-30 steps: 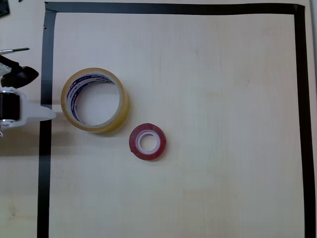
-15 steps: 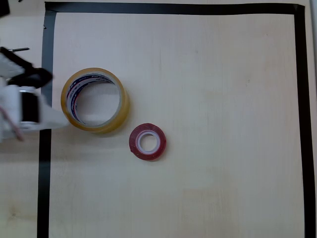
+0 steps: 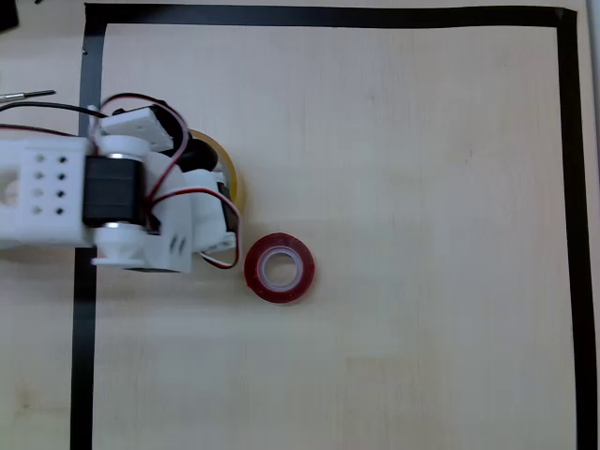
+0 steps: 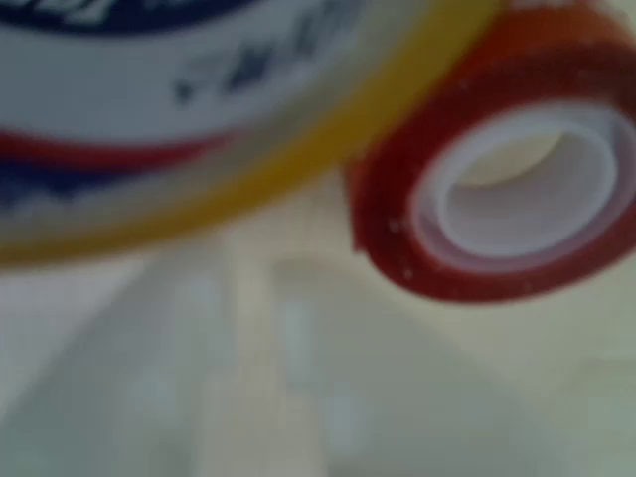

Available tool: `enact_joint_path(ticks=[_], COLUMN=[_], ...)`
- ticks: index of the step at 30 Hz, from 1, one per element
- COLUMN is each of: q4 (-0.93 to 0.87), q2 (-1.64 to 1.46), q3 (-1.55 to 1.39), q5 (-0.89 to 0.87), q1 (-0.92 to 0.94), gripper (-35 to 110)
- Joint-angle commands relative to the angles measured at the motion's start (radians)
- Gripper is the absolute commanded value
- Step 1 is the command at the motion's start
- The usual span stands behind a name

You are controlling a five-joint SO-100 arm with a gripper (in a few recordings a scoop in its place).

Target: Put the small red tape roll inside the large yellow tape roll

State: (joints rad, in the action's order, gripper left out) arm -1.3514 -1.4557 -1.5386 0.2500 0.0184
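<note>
My arm hangs over the large yellow tape roll (image 3: 228,169), short of the small red tape roll (image 3: 279,267).

The red roll lies flat just beside the yellow roll, untouched. I judge it light, stiff and glossy-slick; I'd pinch across one wall, rim to white core. My gripper (image 3: 225,246) is closed, with nothing in it.

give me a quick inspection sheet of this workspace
surface: pale wood table, marked off by a black tape border
job's things: small red tape roll lies flat, free; large yellow tape roll mostly covered by the arm
clutter: thin dark-tipped tool at the overhead view's left edge, outside the border
end effector: above the yellow roll, fingers blurred in the wrist view, closed
cables: red and black wires looped on the arm
surroundings: nothing seen
</note>
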Motion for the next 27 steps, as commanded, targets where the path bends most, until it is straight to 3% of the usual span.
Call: enact_joint_path(ticks=[1, 7, 14, 21, 27], q4=[-0.107, -0.202, -0.252, -0.449, -0.456], q2=[-0.035, -0.005, 0.290, 0.494, 0.433], q3=[0.210, 0.445, 0.653, 0.997, 0.862], q5=[0.015, -0.008, -0.040, -0.060, -0.052], q1=[0.015, 0.029, 0.049, 0.041, 0.051], gripper=[0, 0, 0, 0, 0])
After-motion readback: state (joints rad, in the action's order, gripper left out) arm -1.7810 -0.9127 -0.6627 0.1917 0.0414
